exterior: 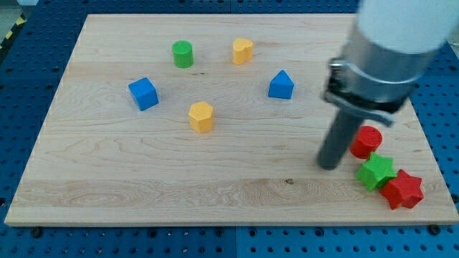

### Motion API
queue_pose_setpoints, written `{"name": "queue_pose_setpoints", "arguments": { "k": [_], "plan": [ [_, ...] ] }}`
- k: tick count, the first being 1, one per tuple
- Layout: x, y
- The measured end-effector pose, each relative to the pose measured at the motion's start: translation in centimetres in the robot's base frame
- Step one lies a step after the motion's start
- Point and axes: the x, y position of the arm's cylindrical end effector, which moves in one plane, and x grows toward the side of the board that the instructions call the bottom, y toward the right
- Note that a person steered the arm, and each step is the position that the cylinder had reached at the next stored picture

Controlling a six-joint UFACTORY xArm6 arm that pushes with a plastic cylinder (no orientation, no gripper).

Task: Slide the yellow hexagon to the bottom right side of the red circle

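Arm: big grey and white thing coming in from the view's top right, ending in a dark rod. No jaws on this rig at all, so nothing to call open or closed, it's just the rod.
My tip (328, 166): sitting on the bench just to the view's left of the red circle, close to it, can't tell if it's actually touching.
Red circle (366, 141): over at the view's right, partly tucked behind the rod.
Yellow hexagon (201, 116): roughly mid-bench, a bit left of centre, well apart from the tip and from the red circle.
Green star (376, 172): right below the red circle, looks like it's touching the red star.
Red star (401, 189): bottom right corner area, lowest of that cluster.
Blue cube (143, 93): left of the yellow hexagon, slightly higher up.
Green cylinder (182, 54): up near the top, left of centre.
Yellow heart-ish block (242, 51): near the top, right of the green cylinder.
Blue house-shaped block (281, 84): between the yellow ones and the arm.
Bench (143, 186): pale wooden board on a blue pegboard surface.
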Motion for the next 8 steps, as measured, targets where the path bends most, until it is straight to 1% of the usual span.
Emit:
{"name": "queue_pose_setpoints", "arguments": {
  "k": [1, 2, 3, 4, 5, 8],
  "plan": [
    [0.0, -8.8],
    [-1.9, -18.6],
    [-8.6, -19.8],
    [-8.4, -19.8],
    [-7.8, -17.6],
    [-8.3, -2.3]
  ]
}}
